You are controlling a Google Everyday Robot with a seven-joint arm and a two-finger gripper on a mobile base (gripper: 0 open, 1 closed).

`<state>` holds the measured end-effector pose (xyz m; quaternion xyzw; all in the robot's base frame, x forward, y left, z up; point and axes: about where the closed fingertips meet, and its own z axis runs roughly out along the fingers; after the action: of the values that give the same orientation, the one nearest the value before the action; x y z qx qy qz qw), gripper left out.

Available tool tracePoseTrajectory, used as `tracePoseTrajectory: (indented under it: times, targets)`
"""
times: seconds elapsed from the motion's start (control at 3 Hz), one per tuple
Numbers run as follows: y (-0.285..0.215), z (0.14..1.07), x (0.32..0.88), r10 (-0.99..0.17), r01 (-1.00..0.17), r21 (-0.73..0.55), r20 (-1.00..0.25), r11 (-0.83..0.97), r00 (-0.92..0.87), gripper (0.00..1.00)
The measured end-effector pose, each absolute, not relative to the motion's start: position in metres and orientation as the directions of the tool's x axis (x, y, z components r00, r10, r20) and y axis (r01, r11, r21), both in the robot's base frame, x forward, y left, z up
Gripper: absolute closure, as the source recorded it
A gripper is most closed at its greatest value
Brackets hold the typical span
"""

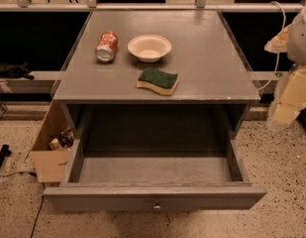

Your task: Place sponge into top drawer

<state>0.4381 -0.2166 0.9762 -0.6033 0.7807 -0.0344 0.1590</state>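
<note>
worktop (207, 58) of the grey cabinet is seen from the front and above, all four edges in view. top drawer (152, 196) is pulled well out below the front edge. its grey bottom and both side walls are shown, and the rear part is lost in shadow under the worktop. the front panel is seen almost edge-on.

cardboard box (46, 165) is set on the speckled floor off the front-left corner, partly hidden by the drawer's left wall. small items inside it cannot be identified.

gripper (287, 103) is located off the right edge of the worktop, beside the front-right corner and clear of the surface. it is seen only as pale yellow smeared shapes, cut off by the frame border. whether it is open or closed cannot be told, nor whether anything is held. it is well apart from the sponge (158, 80). a white cable (280, 38) is looped above it, past the right edge.

off-white bowl (149, 47) is set upright near the worktop's centre. the sponge is laid flat on the worktop just in front of the bowl, apart from it and close to the front edge. green side is up, with yellow foam shown along its near rim. it is not in the drawer.

red and white can (107, 46) is laid on its side just left of the bowl, toward the left edge. its print cannot be read. small round knob (157, 208) is fixed at the centre of the drawer front.
</note>
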Motion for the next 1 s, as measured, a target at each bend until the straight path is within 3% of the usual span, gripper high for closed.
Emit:
tracePoseTrajectory:
  times: [0.67,1.0]
  targets:
    - [-0.209,0.982,0.442,-0.952,-0.931,-0.256,-0.23,0.262,-0.205,0.0]
    - [-0.198,0.989,0.469,-0.934,-0.928,-0.251,-0.297,0.276,-0.198,0.0]
